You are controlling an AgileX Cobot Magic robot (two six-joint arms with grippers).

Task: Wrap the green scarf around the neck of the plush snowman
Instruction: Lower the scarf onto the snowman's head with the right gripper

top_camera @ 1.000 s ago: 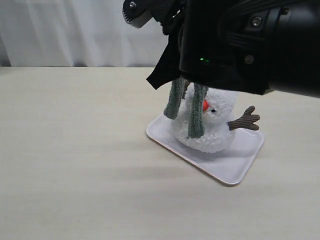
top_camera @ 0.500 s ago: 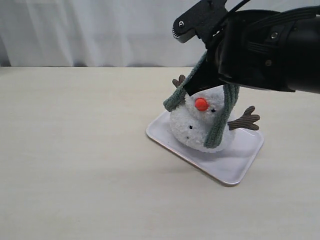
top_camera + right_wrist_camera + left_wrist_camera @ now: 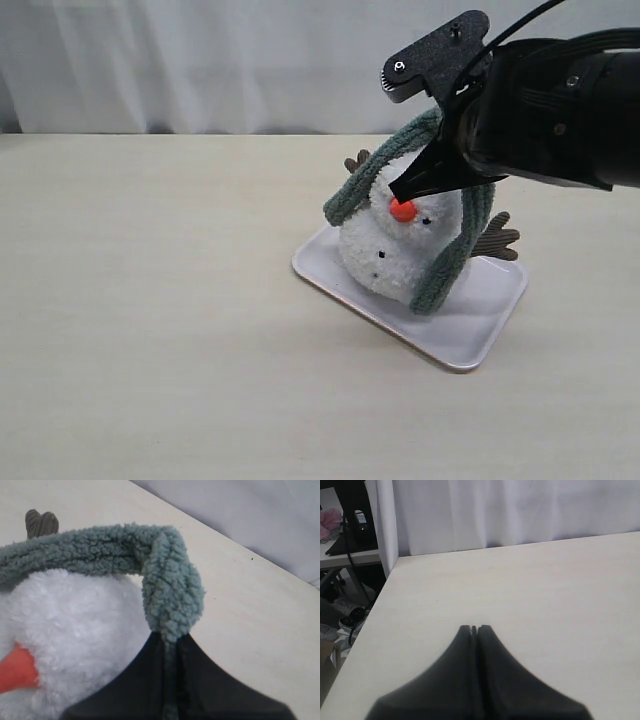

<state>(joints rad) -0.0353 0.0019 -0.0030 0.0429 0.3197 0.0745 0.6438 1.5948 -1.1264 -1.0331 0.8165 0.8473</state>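
Note:
The plush snowman (image 3: 398, 252) sits on a white tray (image 3: 470, 325), white and fluffy with an orange nose (image 3: 402, 209) and brown branch arms (image 3: 496, 239). The green scarf (image 3: 455, 255) arches over the top of its head; one end hangs at the left of the head, the other trails down the right side onto the tray. My right gripper (image 3: 171, 639) is shut on the scarf (image 3: 170, 590) just above the snowman's head (image 3: 70, 630). The neck is hidden by fluff and scarf. My left gripper (image 3: 474, 628) is shut with nothing in it, over bare table far from the snowman.
The tray sits on a pale wooden table (image 3: 150, 330) with a white curtain (image 3: 200, 60) behind. The left wrist view shows the table's edge (image 3: 375, 605) with clutter and cables (image 3: 350, 535) beyond it.
My right gripper has swung right and back, carrying the scarf from in front of the snowman's face to over its head. The scarf's ends now hang on either side.

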